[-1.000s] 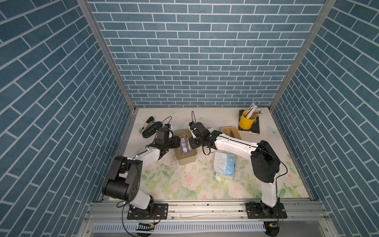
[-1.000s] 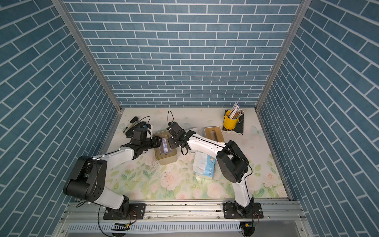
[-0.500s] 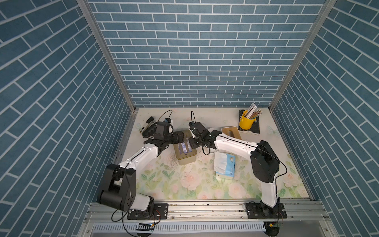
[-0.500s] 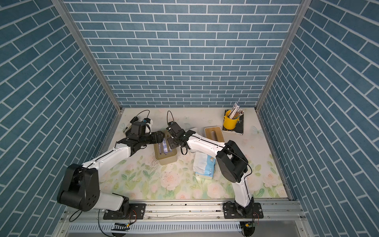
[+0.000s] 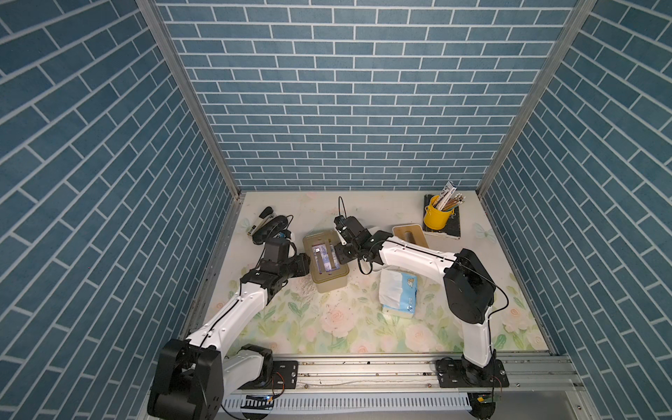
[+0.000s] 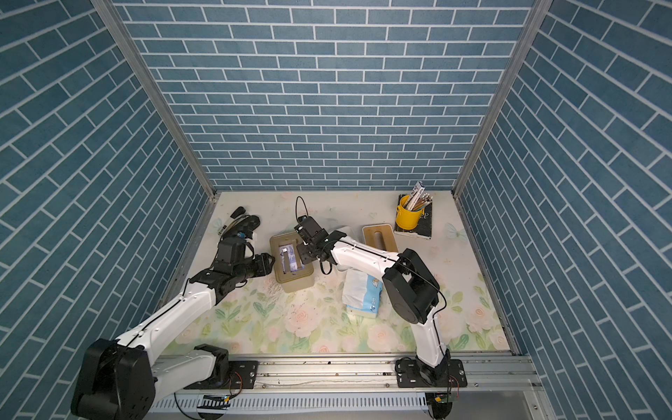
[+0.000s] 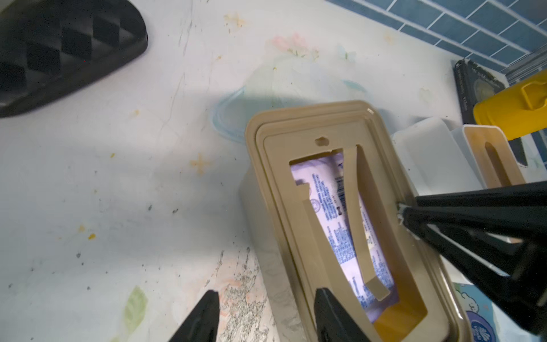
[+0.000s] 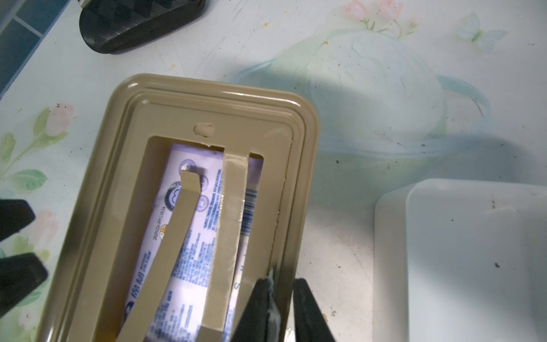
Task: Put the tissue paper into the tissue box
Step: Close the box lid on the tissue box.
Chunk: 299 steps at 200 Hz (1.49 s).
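The tan tissue box stands left of the table's middle, with its open frame facing up. A white pack of tissue paper with blue print lies inside, under two tan strips. My right gripper is shut on the box's right rim. My left gripper is open, with both jaws just outside the box's left wall. Another blue and white tissue pack lies on the mat under the right arm.
A white box and a slotted wooden lid sit right of the tan box. At the back right a yellow cup of pencils stands on a black book. Black objects lie back left.
My left gripper swung toward the back, opened wider, then came back nearer along the box's left side and narrowed. The right gripper has held still on the rim.
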{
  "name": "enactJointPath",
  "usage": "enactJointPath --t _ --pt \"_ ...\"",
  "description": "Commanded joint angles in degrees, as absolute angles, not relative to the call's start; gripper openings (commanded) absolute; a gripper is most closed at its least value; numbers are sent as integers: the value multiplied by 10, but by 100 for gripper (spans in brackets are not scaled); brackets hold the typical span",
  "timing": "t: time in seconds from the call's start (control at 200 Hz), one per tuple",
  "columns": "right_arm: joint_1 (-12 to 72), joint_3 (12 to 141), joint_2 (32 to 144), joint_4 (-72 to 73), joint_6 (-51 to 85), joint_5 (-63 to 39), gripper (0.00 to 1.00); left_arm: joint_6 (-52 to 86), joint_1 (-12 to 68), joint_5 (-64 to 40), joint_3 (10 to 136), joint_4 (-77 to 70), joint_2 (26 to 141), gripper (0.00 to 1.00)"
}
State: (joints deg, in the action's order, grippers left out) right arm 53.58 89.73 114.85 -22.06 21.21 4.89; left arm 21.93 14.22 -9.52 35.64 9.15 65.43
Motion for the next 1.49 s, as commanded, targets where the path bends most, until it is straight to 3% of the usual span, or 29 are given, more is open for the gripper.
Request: enactJointPath --t 0.0,0.75,1.29,1.49 --pt "542 854 1194 -348 210 45 19 225 139 -104 341 74 657 58" --pt "541 853 1174 -365 210 51 20 222 137 -111 321 9 721 48" --pt "540 903 1164 -403 201 55 20 221 137 -124 323 -13 740 48" --pt "540 916 1164 -405 200 49 20 222 137 -125 327 -10 732 52"
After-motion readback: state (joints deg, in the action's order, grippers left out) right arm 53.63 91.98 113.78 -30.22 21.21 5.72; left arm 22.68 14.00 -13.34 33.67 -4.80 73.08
